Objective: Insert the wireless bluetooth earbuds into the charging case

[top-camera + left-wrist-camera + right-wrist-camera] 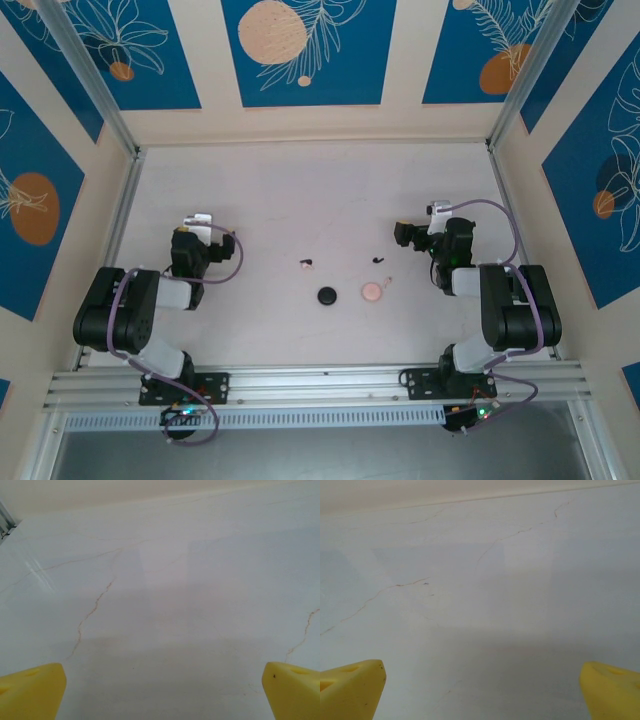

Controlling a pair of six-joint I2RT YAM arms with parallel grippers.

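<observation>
- Rail (320, 385) is running along the near edge of the bench (260, 200), carrying both arm bases. The left arm (130, 310) and right arm (510, 305) are sitting folded, each over its own side.
- Left fingers (32, 692) are standing wide apart and gripping nothing, with veined bench surface showing between the yellow tips.
- Right fingers (352, 690) are likewise standing wide apart and gripping nothing, above the bench surface.
- Black round disc (326, 295) is lying near the bench centre, between the two arms. The pale pinkish round disc (372, 291) is lying just beside it on the right, not touching.
- Left-hand earbud (307, 264) is lying just beyond the black round disc, and the right-hand earbud (379, 261) just beyond the pale pinkish round disc. Both are resting on the open bench, apart from each other, from the discs and from both sets of fingers.
- Blue panels (300, 50) with leaf prints are lining the far wall.
</observation>
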